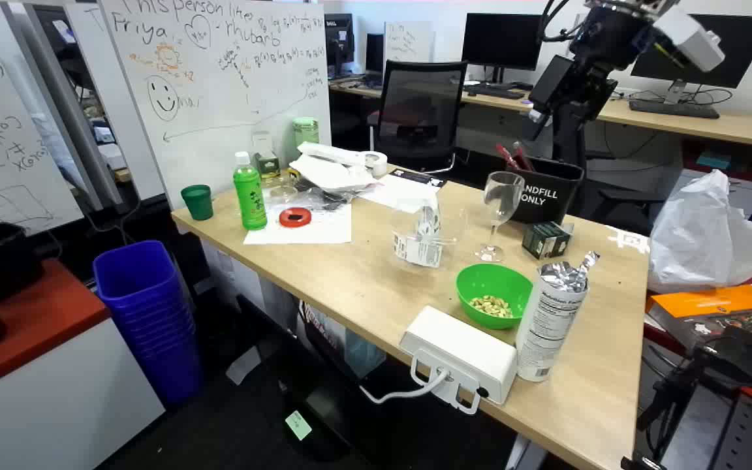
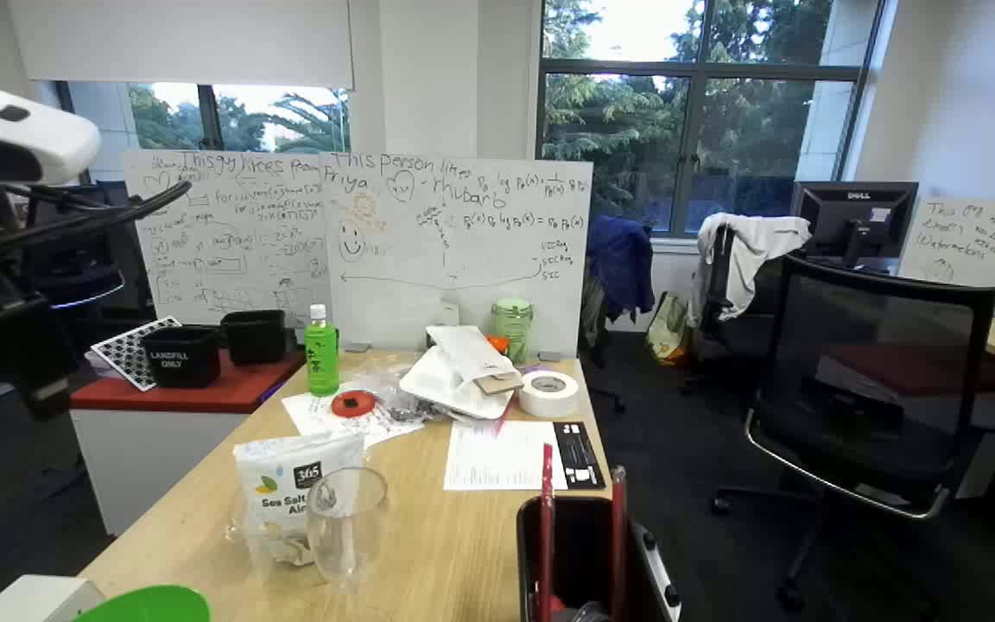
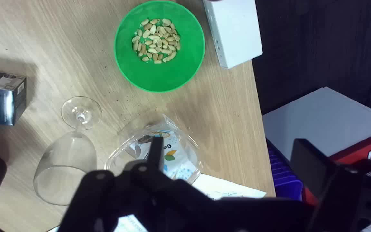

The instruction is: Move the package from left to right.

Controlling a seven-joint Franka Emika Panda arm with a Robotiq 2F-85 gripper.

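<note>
The package is a whitish packet with printed lettering. It stands in a clear plastic container [image 1: 454, 228] on the table. The packet [image 1: 427, 225] is near mid-table in an exterior view, and its printed front [image 2: 277, 479] faces the camera in an exterior view, partly behind a wine glass. In the wrist view the packet [image 3: 176, 148] lies below and partly behind one finger. My gripper [image 3: 232, 146] is open with its fingers wide apart and nothing between them. In an exterior view the gripper [image 1: 539, 121] is high above the table's far side, apart from the packet.
A wine glass [image 1: 503, 196] stands close to the container. A green bowl [image 1: 477, 281] with nuts, a white box [image 1: 464, 349] and a foil-topped can [image 1: 549, 326] are at the near end. A small dark box [image 1: 544, 240] and a black bin [image 1: 539, 196] stand behind the glass.
</note>
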